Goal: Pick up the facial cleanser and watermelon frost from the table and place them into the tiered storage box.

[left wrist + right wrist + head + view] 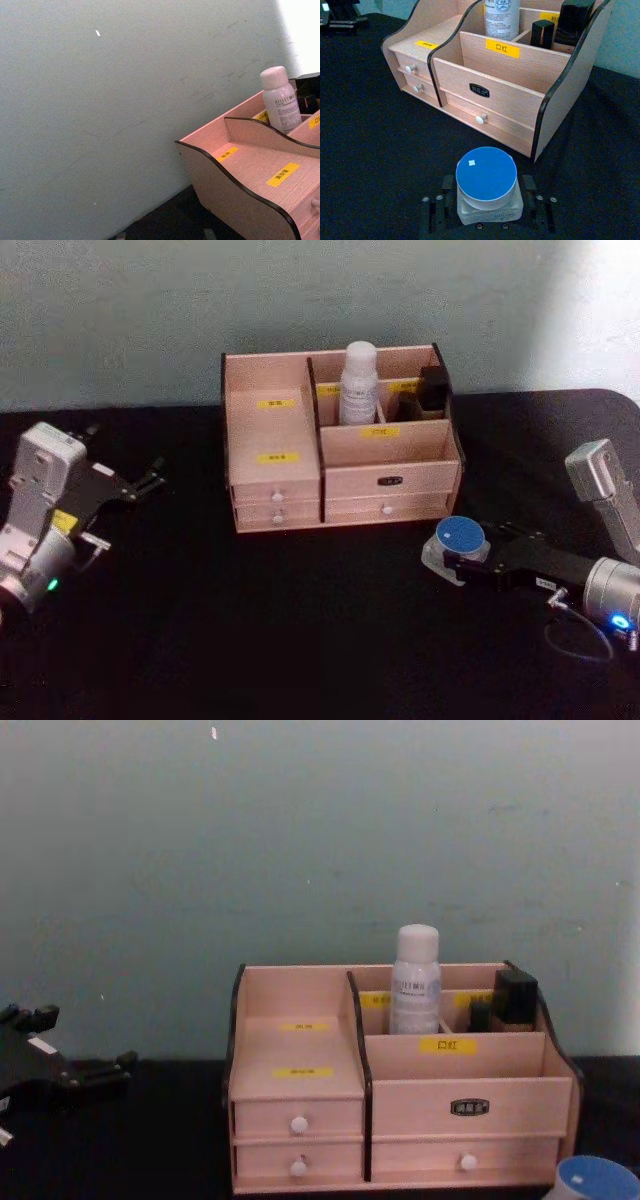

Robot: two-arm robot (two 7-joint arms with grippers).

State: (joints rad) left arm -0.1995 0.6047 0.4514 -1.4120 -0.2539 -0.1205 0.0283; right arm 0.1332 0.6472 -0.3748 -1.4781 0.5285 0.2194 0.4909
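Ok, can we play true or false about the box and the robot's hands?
1. The white bottle stands inside the tiered storage box. True.
2. The blue-lidded jar is in a drawer. False: it sits on the table by the box's front right corner, between the jaws of the right gripper.
3. The drawers are pushed in. True.
4. The left gripper holds the white bottle. False: it is off to the left of the box, apart from it.
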